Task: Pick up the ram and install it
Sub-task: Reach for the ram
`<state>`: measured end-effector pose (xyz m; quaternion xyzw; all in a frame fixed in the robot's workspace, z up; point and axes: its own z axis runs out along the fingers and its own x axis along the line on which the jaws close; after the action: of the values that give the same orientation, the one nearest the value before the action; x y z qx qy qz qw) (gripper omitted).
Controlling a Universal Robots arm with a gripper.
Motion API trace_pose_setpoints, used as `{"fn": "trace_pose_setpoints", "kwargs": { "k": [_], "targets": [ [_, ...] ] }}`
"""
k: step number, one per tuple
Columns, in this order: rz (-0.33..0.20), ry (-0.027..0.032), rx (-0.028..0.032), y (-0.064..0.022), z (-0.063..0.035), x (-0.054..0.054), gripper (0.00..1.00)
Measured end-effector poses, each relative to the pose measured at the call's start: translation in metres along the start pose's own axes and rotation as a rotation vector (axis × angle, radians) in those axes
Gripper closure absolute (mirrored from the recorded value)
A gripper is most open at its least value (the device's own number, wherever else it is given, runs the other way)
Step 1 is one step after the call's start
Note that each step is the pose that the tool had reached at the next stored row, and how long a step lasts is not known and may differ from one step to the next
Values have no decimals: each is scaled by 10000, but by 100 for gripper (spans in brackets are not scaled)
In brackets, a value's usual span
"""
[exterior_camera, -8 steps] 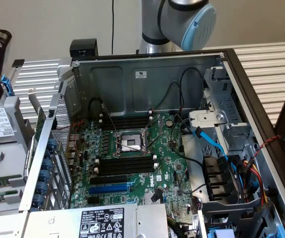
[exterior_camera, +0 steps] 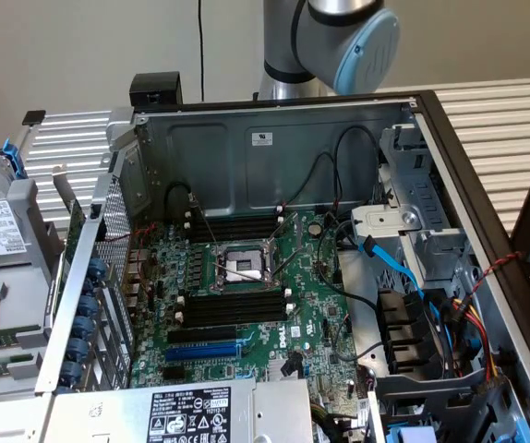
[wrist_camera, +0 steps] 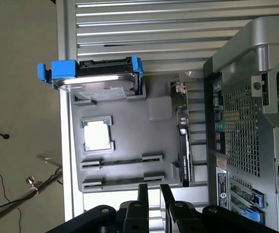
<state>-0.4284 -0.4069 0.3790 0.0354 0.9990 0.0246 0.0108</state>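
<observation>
Your tool (wrist_camera: 153, 188) has its two black fingers (wrist_camera: 142, 201) apart. The gap between them is narrow, with nothing in it, and the pale slats of the white slatted bench (wrist_camera: 178, 29) show through. The tool grips nothing and touches nothing.

The ram (exterior_camera: 70, 235), a long thin green circuit-board stick, stands on its edge outside the computer. It sits in a long narrow holder in the grey plastic tray (wrist_camera: 130, 116) that lies just beside the perforated wall of the open silver computer case (exterior_camera: 274, 157). In the wrist view you see the ram as a dark strip on edge, near the fingers but clear of them. Its label and chips cannot be made out from either camera.

In the same tray lie a silver hard drive (wrist_camera: 98, 85) in a blue bracket, a square silver processor (wrist_camera: 98, 136) and two long narrow holders (wrist_camera: 120, 161). The tool hangs over the tray's end nearest those holders.

Inside the case, the green motherboard (exterior_camera: 311, 268) lies flat. Its long black memory slots (exterior_camera: 233, 309) sit on both sides of the processor socket, and a blue slot (exterior_camera: 205, 352) lies just beside the nearer bank. The ram is not yet in any of them.

The grey arm (exterior_camera: 339, 37) with its light-blue joint cap rises behind the case's back wall.
</observation>
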Motion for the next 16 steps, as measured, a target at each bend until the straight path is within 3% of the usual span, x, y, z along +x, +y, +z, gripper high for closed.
{"fn": "trace_pose_setpoints", "kwargs": {
  "k": [6,11,16],
  "targets": [
    [1,-2,-1,-37,-1,269,76],
    [-115,3,-3,-45,-3,290,76],
    [-900,40,-21,-47,-2,301,76]
  ]
}}
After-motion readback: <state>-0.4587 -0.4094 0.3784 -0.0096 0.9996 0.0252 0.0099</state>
